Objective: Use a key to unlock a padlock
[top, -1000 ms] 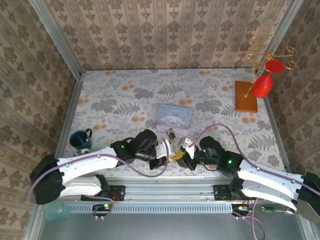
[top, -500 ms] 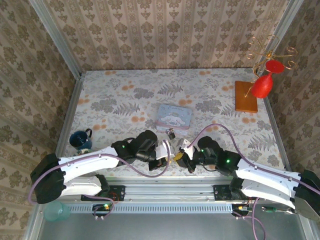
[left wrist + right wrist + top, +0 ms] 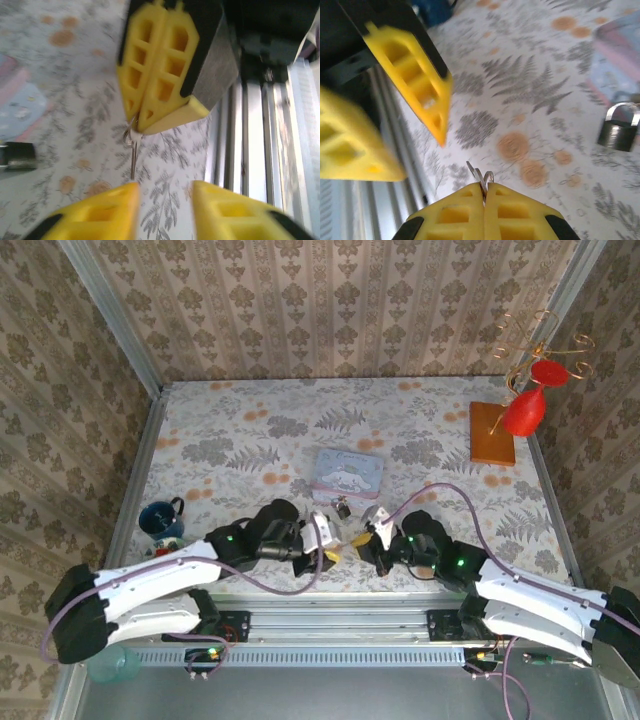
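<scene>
The right gripper (image 3: 484, 197), at the bottom centre of its own wrist view, has its yellow fingers pressed together on the ring end of a small metal key (image 3: 133, 155). The key's thin shaft hangs from those fingers in the middle of the left wrist view. The left gripper (image 3: 165, 212) has its fingers spread along the bottom of that view, just below the key and not touching it. The padlock (image 3: 621, 129) sits on the floral table (image 3: 530, 90) at the right edge of the right wrist view, just beside the pastel tin (image 3: 620, 60) and apart from both grippers.
</scene>
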